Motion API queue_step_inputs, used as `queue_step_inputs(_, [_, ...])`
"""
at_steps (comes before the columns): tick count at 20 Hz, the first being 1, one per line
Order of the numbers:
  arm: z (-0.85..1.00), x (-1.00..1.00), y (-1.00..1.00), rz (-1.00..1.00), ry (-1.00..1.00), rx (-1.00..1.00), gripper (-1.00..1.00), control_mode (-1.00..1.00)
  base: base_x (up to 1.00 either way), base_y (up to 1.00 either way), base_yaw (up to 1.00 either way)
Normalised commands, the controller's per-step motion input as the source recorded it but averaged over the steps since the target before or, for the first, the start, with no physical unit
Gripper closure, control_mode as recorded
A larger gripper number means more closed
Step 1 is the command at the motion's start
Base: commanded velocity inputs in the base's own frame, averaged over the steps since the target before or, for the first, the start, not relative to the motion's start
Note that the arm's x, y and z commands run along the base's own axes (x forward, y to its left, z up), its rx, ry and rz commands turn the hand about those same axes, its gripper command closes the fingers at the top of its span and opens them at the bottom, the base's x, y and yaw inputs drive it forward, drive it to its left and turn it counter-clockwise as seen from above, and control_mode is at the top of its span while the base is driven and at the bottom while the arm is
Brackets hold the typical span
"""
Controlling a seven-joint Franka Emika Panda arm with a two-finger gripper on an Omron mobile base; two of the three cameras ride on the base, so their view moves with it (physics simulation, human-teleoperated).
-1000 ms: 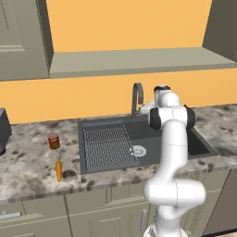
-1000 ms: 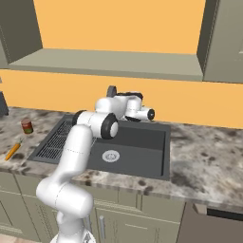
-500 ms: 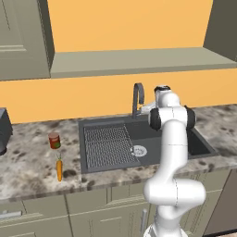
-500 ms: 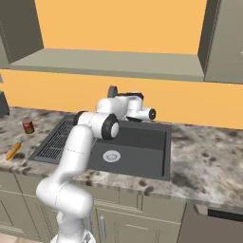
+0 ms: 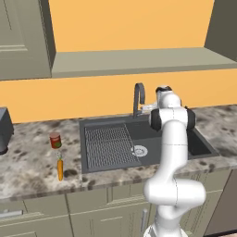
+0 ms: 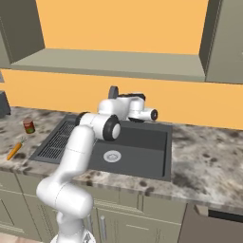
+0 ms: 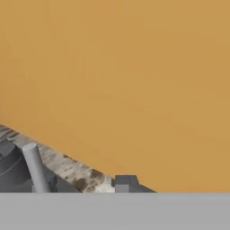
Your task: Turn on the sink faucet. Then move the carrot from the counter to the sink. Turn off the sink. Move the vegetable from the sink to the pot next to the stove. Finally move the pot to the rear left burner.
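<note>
Sink faucet [image 5: 138, 97] seemingly just beside hand [image 5: 147, 108].

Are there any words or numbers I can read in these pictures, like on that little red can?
No text can be read anywhere.
Red can: it has a green label band, but anything on it is too small and blurred to read.
Sink, faucet, counter and cupboards: no words, numbers or signs show.
</note>
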Motion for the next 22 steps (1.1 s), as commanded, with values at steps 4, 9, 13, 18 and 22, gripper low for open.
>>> queue_step_inputs(4, [-0.48, 0.0, -0.85, -0.01, 0.06, 0.08, 1.0, -1.0, 0.0, 0.0, 0.0])
queue_step_inputs(9, [-0.46, 0.0, -0.77, -0.01, 0.07, 0.09, 1.0, -1.0, 0.0, 0.0, 0.0])
queue_step_inputs(13, [-0.45, 0.0, -0.76, 0.0, 0.09, 0.11, 1.0, -1.0, 0.0, 0.0, 0.0])
queue_step_inputs(18, [-0.41, 0.0, -0.7, 0.0, 0.09, 0.1, 1.0, -1.0, 0.0, 0.0, 0.0])
queue_step_inputs(22, [-0.36, 0.0, -0.59, 0.0, 0.08, 0.08, 1.0, -1.0, 0.0, 0.0, 0.0])
